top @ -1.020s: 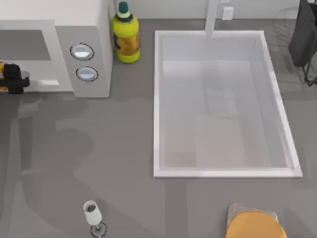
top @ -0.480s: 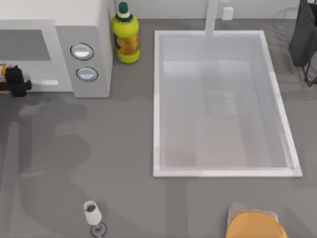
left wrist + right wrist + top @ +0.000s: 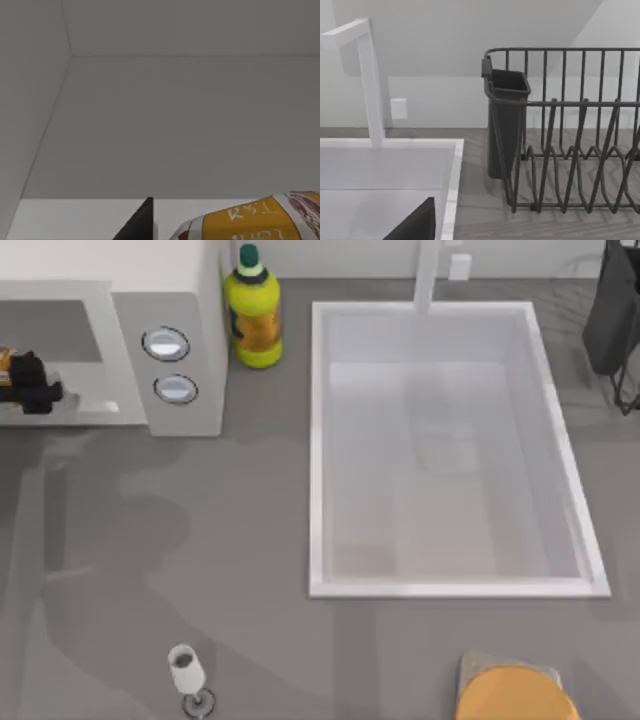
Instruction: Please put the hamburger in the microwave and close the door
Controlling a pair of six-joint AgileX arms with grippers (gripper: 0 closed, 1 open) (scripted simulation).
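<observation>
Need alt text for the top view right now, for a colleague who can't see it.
The left claw reaches into the microwave at the table's left edge with the hamburger. A yellow bottle and a white sink lie to its right.

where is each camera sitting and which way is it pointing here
Top view: above the table, looking down on the microwave, sink, yellow bottle and wine glass; the left gripper shows at the cavity mouth.
Left wrist view: on the left arm, facing into the microwave's grey cavity; a dark finger shows beside the hamburger.
Right wrist view: on the right arm, facing the faucet and dish rack; a dark finger shows.
Shared: top and right wrist views both show the sink and faucet.
</observation>
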